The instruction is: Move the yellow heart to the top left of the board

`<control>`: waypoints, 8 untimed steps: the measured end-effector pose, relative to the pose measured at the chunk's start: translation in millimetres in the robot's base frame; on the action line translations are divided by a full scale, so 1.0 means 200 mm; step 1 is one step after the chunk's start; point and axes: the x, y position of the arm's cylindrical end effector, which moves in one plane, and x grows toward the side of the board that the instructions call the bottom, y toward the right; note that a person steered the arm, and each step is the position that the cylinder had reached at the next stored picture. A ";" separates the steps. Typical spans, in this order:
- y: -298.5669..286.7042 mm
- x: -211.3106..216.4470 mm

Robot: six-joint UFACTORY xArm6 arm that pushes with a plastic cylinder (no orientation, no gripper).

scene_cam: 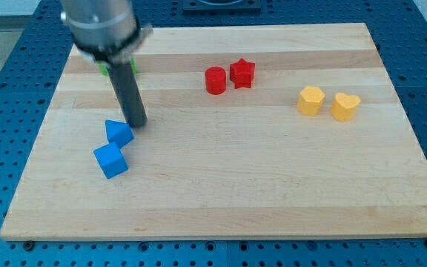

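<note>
The yellow heart point(345, 106) lies at the view's right, above mid-height, with a yellow hexagon-like block point(310, 100) just to its left. My tip point(136, 123) is far away at the view's left, just above and right of a blue triangular block point(118, 133), close to touching it. A blue cube point(110, 160) sits directly below that block.
A red cylinder point(215, 80) and a red star point(242, 73) stand side by side near the top middle. A green block point(107, 68) shows partly behind the rod at top left. The wooden board point(273, 193) ends at blue perforated table on all sides.
</note>
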 end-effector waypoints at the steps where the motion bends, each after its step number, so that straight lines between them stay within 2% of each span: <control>1: 0.45 0.17; 2: 1.00 0.13; 3: 1.51 -0.06; 4: 1.72 -0.47; 5: 1.71 -0.87; 6: 1.66 -1.07; 7: 1.81 -1.09; 8: 1.81 -1.10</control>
